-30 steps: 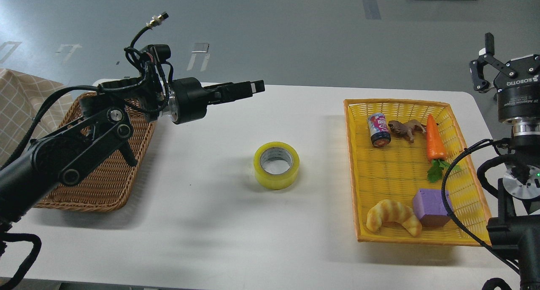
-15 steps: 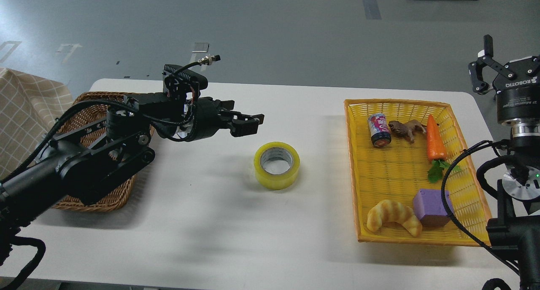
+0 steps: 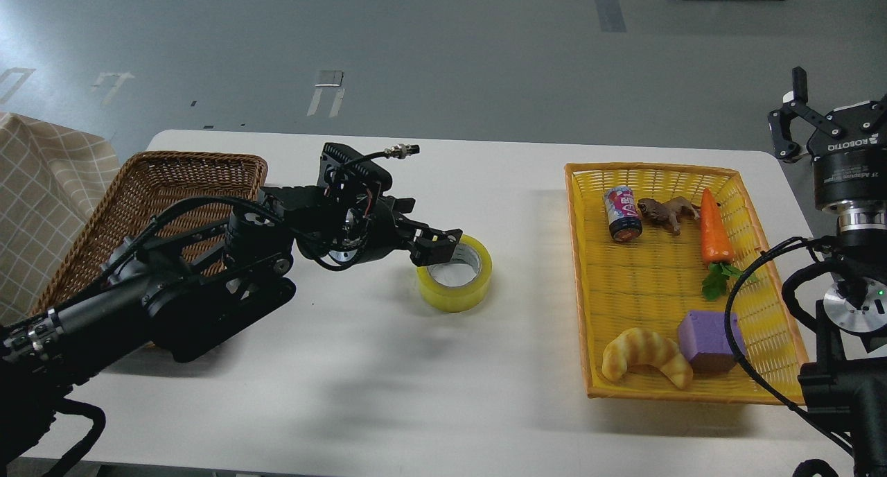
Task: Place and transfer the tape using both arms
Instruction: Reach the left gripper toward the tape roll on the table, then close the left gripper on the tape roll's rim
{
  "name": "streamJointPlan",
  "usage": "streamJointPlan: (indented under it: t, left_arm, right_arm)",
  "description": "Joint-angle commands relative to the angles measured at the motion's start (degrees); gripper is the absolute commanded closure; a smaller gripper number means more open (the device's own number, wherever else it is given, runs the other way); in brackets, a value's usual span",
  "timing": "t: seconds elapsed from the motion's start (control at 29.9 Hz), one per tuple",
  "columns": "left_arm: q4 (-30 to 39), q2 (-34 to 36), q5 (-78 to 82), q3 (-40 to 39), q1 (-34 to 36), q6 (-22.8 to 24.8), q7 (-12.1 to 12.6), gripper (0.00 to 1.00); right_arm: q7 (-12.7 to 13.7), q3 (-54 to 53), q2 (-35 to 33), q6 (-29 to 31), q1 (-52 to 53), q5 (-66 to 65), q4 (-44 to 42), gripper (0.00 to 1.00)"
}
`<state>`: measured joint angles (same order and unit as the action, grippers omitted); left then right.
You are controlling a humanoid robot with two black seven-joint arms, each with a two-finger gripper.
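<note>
Tape (image 3: pixel 454 273) lay flat at table (image 3: pixel 388 366) centre, core axis upright, at three o'clock from the left gripper (image 3: pixel 436 245), whose parted fingers reached over its far-left rim, gripping nothing. Far right, the right gripper (image 3: pixel 797 120) pointed upward, open and empty, well apart.

The left claw (image 3: pixel 438 245) covers the tape's (image 3: pixel 459 286) far-left rim; the right claw (image 3: pixel 797 116) is cut off at the frame's edge.
</note>
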<state>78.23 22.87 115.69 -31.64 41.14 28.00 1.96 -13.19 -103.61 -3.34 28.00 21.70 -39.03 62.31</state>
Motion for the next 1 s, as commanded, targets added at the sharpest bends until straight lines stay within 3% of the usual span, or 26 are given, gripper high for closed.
streamJointPlan:
  t: [0.0,0.5,0.9,0.97]
  left_arm:
    - [-0.36,-0.64,-0.03,0.88,0.00,0.00,1.12,0.02]
    - [-9.06,-4.94,0.06,2.37,-0.18,0.00,1.47,0.04]
    - [-13.27,-7.84,0.93,4.22,0.52,0.00,1.65,0.17]
    - [-14.16,-8.19,1.81,4.75,0.53,0.00,1.82,0.24]
  right_arm:
    - [0.00,-0.01,0.00,0.00,-0.08,0.00,0.00,0.00]
    - [0.00,-0.10,-0.09,0.00,-0.52,0.00,0.09,0.00]
    - [-0.08,-0.28,-0.44,0.00,-0.96,0.09,0.35,0.01]
    - [-0.08,-0.28,-0.61,0.00,-1.05,0.09,0.35,0.00]
